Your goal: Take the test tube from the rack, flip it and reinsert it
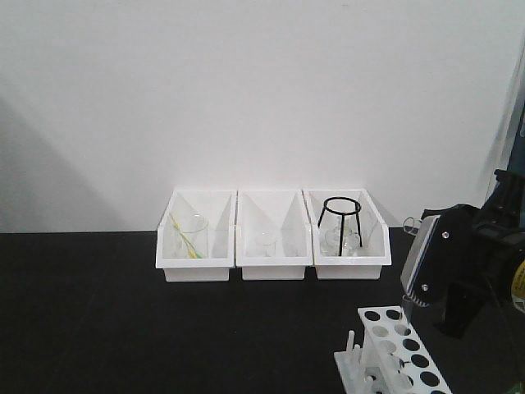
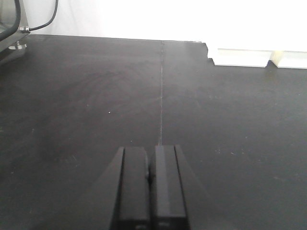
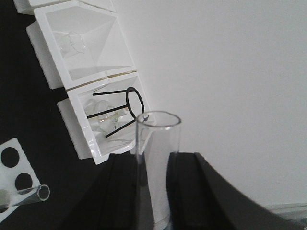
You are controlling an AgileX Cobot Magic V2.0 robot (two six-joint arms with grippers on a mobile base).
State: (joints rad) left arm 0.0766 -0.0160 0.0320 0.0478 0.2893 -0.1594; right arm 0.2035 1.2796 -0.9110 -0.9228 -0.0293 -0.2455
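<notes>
My right gripper [image 3: 153, 159] is shut on a clear glass test tube [image 3: 156, 143]. The tube stands up between the black fingers, its open mouth on top and turned toward the white wall. In the front view that gripper [image 1: 415, 246] hangs above the white rack [image 1: 408, 355] at the table's front right, and the tube's rim [image 1: 408, 222] shows just over it. A corner of the rack [image 3: 10, 168] sits at lower left of the right wrist view, with a second tube [image 3: 28, 195] leaning in it. My left gripper [image 2: 150, 154] is shut on nothing, low over the black table.
Three white bins [image 1: 195, 264] line the back wall. The left one holds a beaker with a yellow-green rod [image 1: 187, 238], the middle one a small beaker [image 1: 264, 242], and the right one a black tripod ring [image 1: 340, 215] with glassware. Short pegs [image 1: 351, 349] stand on the rack's left side.
</notes>
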